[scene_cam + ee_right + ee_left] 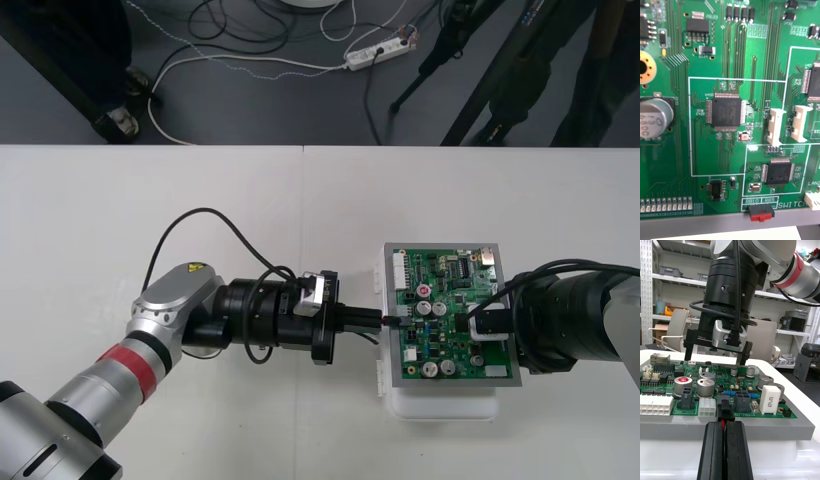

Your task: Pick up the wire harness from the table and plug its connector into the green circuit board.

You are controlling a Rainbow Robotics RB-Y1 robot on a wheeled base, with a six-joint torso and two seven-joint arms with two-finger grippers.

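We see the left gripper (725,425) clenched on the small wire harness (724,417): a sliver of red wire shows between its two black fingers (713,450), which are pressed close together. The harness's small black plug (725,407) sticks out just ahead of the fingertips, at the near edge of the green circuit board (450,300) on its white plastic base (440,405). It stands against a black connector there, but we cannot tell whether it is fully seated. Beyond the plug, on the far side of the board from this gripper, the right gripper (714,360) stands down at the table with its fingers spread wide, holding nothing. Board and base rest on the plain light table (200,200).
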